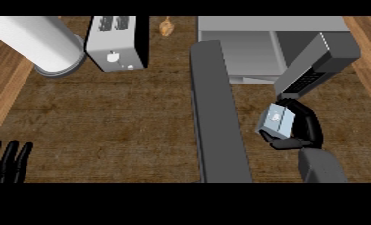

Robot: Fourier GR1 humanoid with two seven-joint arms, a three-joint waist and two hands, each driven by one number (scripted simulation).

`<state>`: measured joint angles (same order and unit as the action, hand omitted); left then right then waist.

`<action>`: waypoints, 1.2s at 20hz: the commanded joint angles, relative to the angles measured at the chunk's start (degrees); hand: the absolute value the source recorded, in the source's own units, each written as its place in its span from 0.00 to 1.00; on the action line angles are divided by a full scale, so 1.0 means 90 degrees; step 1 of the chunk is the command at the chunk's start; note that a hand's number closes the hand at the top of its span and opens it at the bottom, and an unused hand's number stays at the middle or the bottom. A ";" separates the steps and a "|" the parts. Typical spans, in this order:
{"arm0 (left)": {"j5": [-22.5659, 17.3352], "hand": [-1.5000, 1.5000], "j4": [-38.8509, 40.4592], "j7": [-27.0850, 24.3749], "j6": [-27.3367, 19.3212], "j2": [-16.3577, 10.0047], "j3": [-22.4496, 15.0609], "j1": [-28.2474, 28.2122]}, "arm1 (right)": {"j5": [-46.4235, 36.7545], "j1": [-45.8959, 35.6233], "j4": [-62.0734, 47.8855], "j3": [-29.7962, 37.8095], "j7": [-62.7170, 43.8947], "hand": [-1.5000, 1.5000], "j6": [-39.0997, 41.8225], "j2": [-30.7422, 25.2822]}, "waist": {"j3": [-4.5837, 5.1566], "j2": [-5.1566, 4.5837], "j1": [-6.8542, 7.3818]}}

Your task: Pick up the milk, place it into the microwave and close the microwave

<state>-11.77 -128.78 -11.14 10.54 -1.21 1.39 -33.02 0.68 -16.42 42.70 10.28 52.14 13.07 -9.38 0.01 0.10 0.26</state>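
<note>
My right hand [304, 126] is curled round the milk carton [278, 120], a small grey-blue box with a round white cap on top. It holds the carton above the counter, just in front of the microwave [272, 47] at the back right. The microwave's door [217, 116] stands swung out, seen edge-on as a long dark grey slab reaching toward the front edge, left of the carton. The grey cavity shows behind it. Only the fingertips of my left hand [14, 161] show, straight and upright at the lower left corner.
A silver toaster [116, 42] stands at the back, with a white paper-towel roll [43, 42] to its left. A small tan object [167, 26] lies just right of the toaster. Brown wooden counter [109, 116] spreads between the door and my left hand.
</note>
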 commanded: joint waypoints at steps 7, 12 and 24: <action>-0.0325 0.00 0.0352 -0.0285 0.0400 0.0052 0.0328 0.0047 | 0.0425 0.0258 0.0309 0.0277 0.0228 1.00 0.0459 -0.0493 | 0.0000 -0.0004 0.0001; -0.0198 0.00 -0.0352 0.0071 0.0275 0.0131 0.0142 -0.0400 | 0.0708 0.0675 0.1566 -0.0096 -0.0606 1.00 0.0611 -0.0130 | 0.0003 0.0015 -0.0016; -0.0405 0.00 -0.0397 0.0174 0.0338 0.0129 0.0241 -0.0508 | -0.0162 0.0017 0.2899 -0.0665 -0.2264 1.00 -0.1159 0.0386 | -0.0002 -0.0006 0.0049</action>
<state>-15.59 -128.80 -11.38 14.26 -0.80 4.73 -35.56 1.66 -11.77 70.00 4.88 35.46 6.80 -6.96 0.04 0.14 0.30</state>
